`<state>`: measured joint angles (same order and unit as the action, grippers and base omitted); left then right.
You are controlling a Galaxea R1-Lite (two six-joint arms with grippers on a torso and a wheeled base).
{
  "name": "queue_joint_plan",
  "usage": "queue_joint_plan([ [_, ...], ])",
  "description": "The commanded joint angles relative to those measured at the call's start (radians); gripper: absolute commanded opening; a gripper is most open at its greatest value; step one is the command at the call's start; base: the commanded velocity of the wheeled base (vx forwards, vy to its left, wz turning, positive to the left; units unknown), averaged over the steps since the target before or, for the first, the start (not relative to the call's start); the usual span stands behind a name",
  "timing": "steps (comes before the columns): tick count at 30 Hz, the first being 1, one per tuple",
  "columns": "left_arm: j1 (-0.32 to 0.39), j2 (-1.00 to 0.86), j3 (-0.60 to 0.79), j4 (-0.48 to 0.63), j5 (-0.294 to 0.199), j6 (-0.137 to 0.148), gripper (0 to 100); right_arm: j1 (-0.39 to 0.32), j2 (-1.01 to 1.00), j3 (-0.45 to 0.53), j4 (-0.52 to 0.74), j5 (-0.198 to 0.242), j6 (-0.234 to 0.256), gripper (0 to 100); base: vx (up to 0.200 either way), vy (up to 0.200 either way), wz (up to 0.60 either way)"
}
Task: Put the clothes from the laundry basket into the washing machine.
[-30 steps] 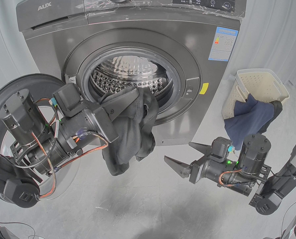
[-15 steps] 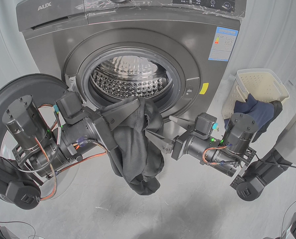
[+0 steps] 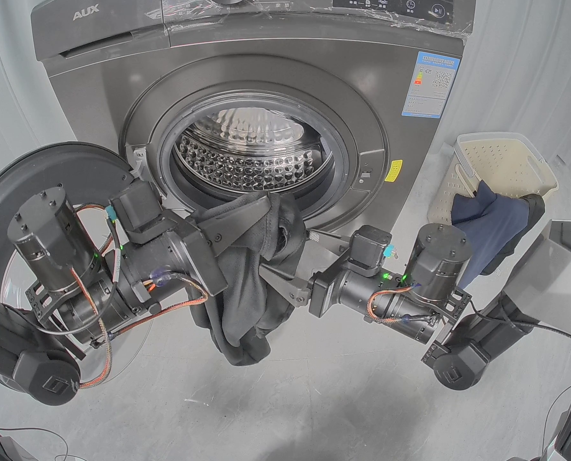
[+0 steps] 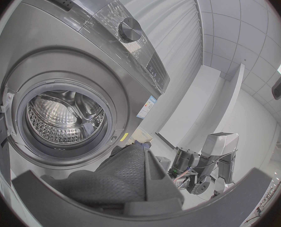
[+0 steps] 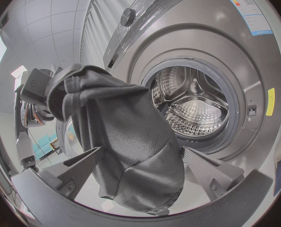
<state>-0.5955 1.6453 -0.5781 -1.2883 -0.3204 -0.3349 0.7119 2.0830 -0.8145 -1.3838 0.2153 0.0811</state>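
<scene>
2 containers sit in the head view: the washing machine across the upper centre of the frame and the laundry basket at the right edge, on the floor beside the machine. The machine's round door is swung open at the left of the frame, and through the port the drum shows its perforated steel wall.

1 dark grey garment hangs in the centre of the frame, just in front of the lower lip of the port and outside the drum. The left end effector comes in from the lower left and is pinching the garment's upper fold, with the rest of the cloth drooping toward the floor. The left wrist view shows that same cloth bunched between the fingers.

From the lower right, the right end effector has its 2 fingers spread wide. In the right wrist view the garment hangs between them, 1 finger on each side; whether either finger touches the cloth cannot be told.

A navy blue cloth is in the basket, draped out over its front rim, with a darker piece just beside it on the right.
</scene>
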Motion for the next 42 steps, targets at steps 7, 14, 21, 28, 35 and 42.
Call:
queue_joint_plan([
  [7, 0.002, 0.001, 0.003, 0.000, 0.000, 0.000, 0, 0.003, 0.075, -0.127, 0.002, -0.008, -0.011, 100, 0.000, 0.000, 0.00],
  [14, 0.028, 0.022, 0.004, -0.005, 0.004, 0.002, 0, 0.000, 0.040, -0.091, -0.014, -0.010, -0.014, 0, 0.000, 0.000, 0.00],
  [21, 0.069, 0.071, -0.005, -0.089, 0.018, -0.003, 0, -0.017, -0.104, 0.061, -0.007, -0.014, -0.017, 0, 0.000, 0.000, 0.00],
  [28, 0.060, 0.080, -0.003, -0.105, 0.050, -0.004, 0, -0.020, -0.187, 0.121, -0.006, -0.057, -0.014, 0, 0.000, 0.000, 0.00],
  [35, 0.023, 0.062, 0.021, -0.097, 0.050, -0.061, 100, -0.025, -0.245, 0.117, -0.001, -0.090, -0.007, 0, 0.000, 0.000, 0.00],
  [42, 0.036, 0.067, 0.090, -0.100, 0.057, -0.084, 100, -0.031, -0.319, 0.124, 0.006, -0.090, -0.009, 0, 0.000, 0.000, 0.00],
])
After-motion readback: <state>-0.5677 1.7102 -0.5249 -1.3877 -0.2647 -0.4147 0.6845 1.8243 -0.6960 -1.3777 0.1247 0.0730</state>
